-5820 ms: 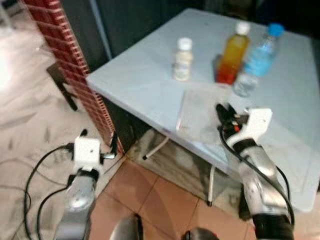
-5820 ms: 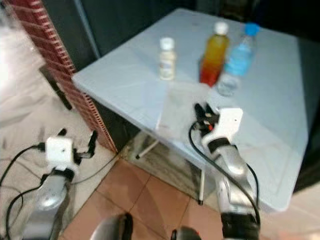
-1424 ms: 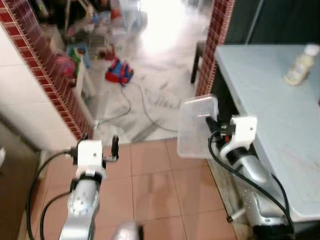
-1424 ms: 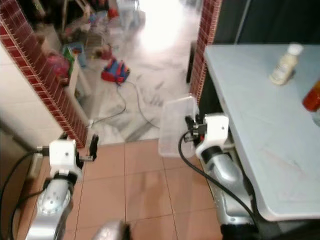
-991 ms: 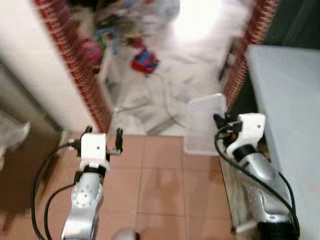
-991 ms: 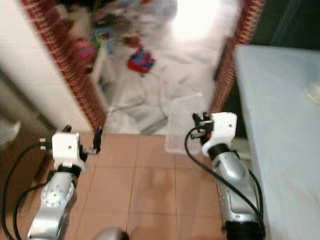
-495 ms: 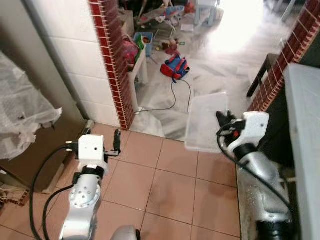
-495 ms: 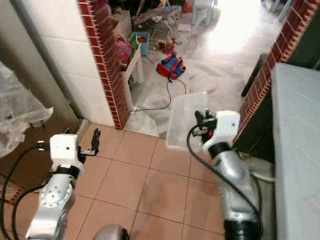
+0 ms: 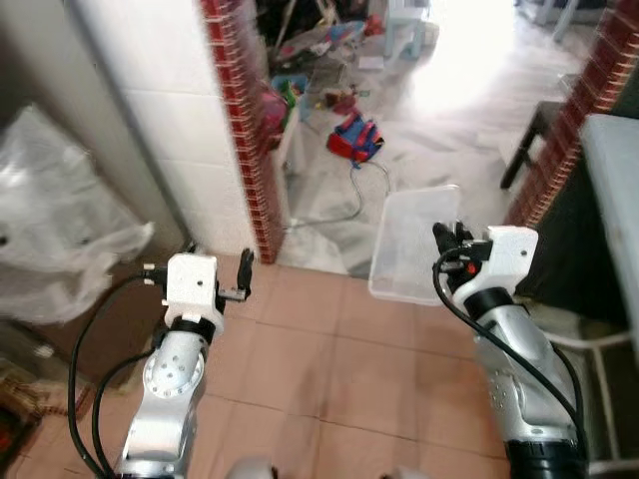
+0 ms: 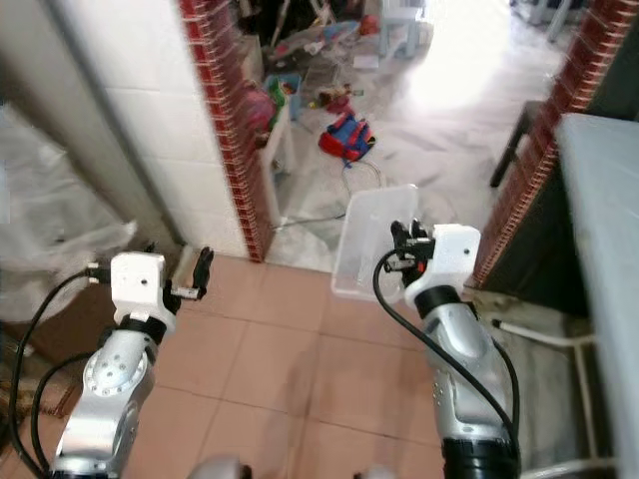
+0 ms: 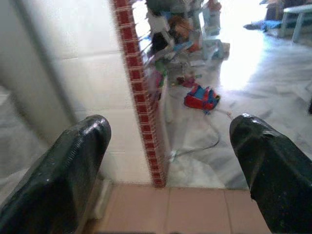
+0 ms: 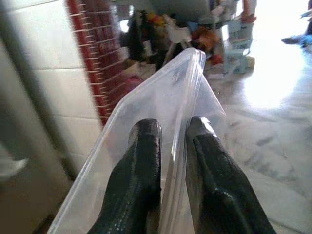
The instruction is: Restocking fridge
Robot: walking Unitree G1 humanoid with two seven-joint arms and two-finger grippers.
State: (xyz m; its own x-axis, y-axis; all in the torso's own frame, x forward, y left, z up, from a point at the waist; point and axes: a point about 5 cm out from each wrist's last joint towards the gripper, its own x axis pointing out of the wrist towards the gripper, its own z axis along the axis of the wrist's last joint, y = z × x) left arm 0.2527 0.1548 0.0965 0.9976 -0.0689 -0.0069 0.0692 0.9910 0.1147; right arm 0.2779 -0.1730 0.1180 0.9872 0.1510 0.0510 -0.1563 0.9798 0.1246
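Right end effector [image 12: 168, 146] pinches clear tray [image 9: 411, 239] rim

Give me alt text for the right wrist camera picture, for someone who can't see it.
The right gripper has its jaws shut on the rim of a clear rectangular plastic container, held out ahead. Beyond are a red brick pillar edging a white tiled wall, scattered toys and a bright marble floor.

Ahead of me stands a brick pillar [image 9: 240, 120], with a plastic-wrapped bulk [image 9: 60, 239] to its left. My right gripper [image 9: 444, 238] holds a container [image 9: 411, 244] out front, pinched by its wall; a table [image 10: 604, 200] lies further right. Toys [image 10: 344, 133] litter the floor [image 9: 329, 359] beyond the doorway.
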